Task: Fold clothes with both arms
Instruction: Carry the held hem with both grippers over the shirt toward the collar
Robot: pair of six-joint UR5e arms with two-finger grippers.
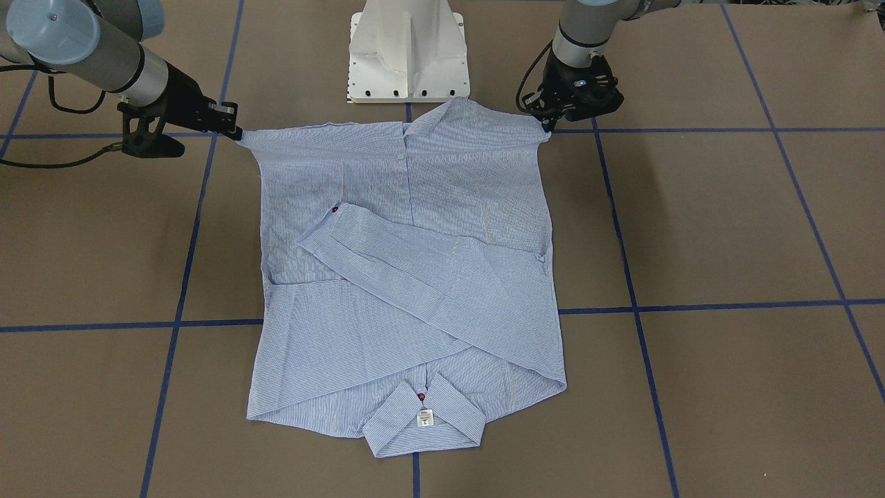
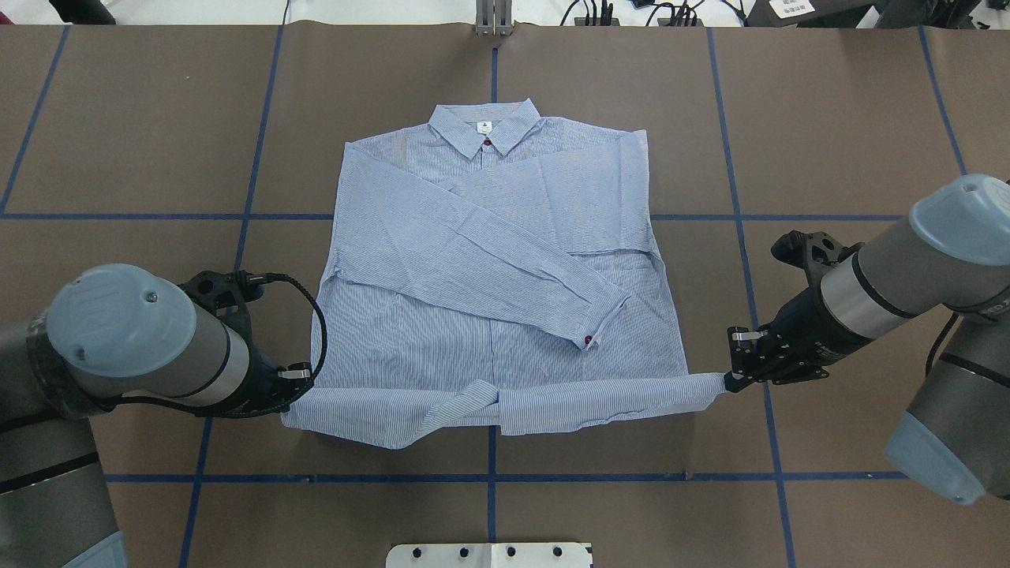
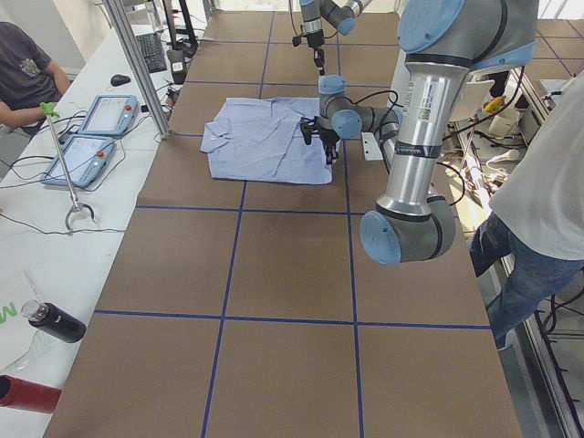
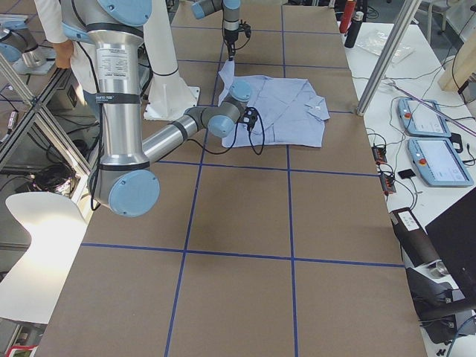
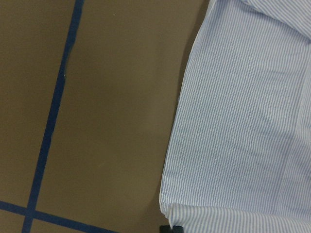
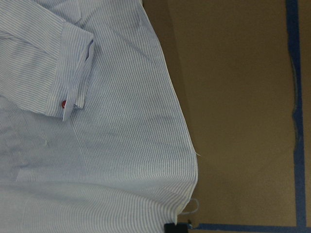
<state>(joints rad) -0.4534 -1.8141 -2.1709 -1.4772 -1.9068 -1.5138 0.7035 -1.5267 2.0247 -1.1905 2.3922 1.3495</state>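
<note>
The light blue striped shirt point(image 2: 497, 260) lies flat on the brown table, collar point(image 2: 484, 130) far from me, both sleeves folded across its front. The near hem is raised and turned over in a narrow band point(image 2: 505, 402). My left gripper point(image 2: 290, 394) is shut on the hem's left corner, and my right gripper point(image 2: 727, 383) is shut on the right corner. The front view shows the same: the left gripper point(image 1: 550, 128) and the right gripper point(image 1: 236, 131) each pinch a corner. The right wrist view shows a cuff with a red button point(image 6: 63, 103).
The white pedestal base point(image 2: 489, 554) stands just behind the hem. Blue tape lines point(image 2: 734, 237) cross the table. A side table with tablets point(image 3: 91, 114) and a seated person point(image 3: 23, 64) are at the far side. Another person point(image 3: 547, 182) stands by the robot.
</note>
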